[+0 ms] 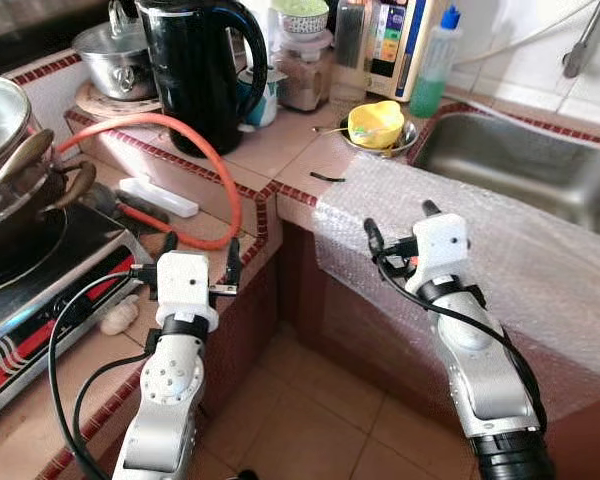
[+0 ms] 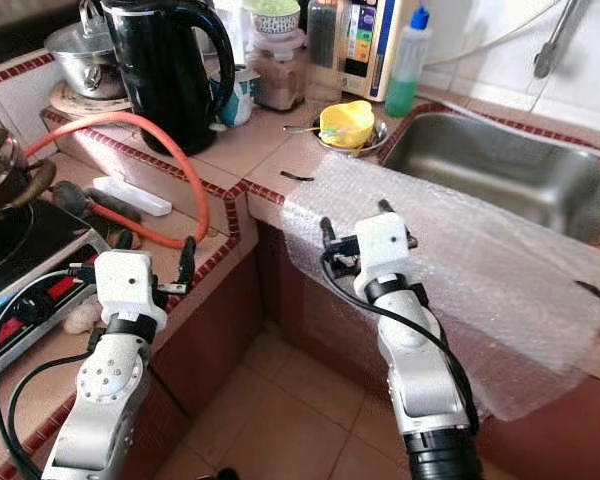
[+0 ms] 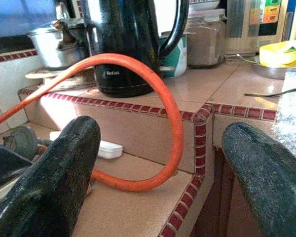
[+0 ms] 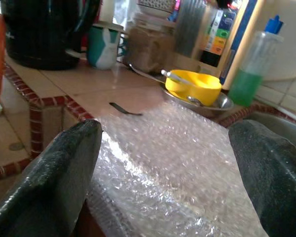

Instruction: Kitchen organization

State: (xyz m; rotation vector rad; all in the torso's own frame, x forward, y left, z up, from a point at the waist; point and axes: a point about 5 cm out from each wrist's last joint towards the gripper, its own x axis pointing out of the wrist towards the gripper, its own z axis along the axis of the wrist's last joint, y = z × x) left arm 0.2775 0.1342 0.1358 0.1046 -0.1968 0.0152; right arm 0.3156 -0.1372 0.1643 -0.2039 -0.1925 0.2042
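Task looks barely begun, by my read: nothing's in hand yet.

L gripper (image 1: 198, 262) is spread wide and empty, hovering at the counter edge. Just ahead of it the orange hose (image 1: 205, 150) loops over the lower tile step, w/ a white flat bar (image 1: 158, 196) beyond and the black kettle (image 1: 202, 70) further on the upper ledge.

R gripper (image 2: 354, 222) also has its fingers apart, holding nothing, at the near edge of the bubble wrap (image 2: 460, 270) draped over the counter front.

Ahead of it:
- yellow cup (image 1: 376, 122) in a steel bowl
- green soap bottle (image 1: 435, 62), jars behind
- sink (image 1: 525, 165) off to its right

All of it appears unsorted, so basically everything's left to do.
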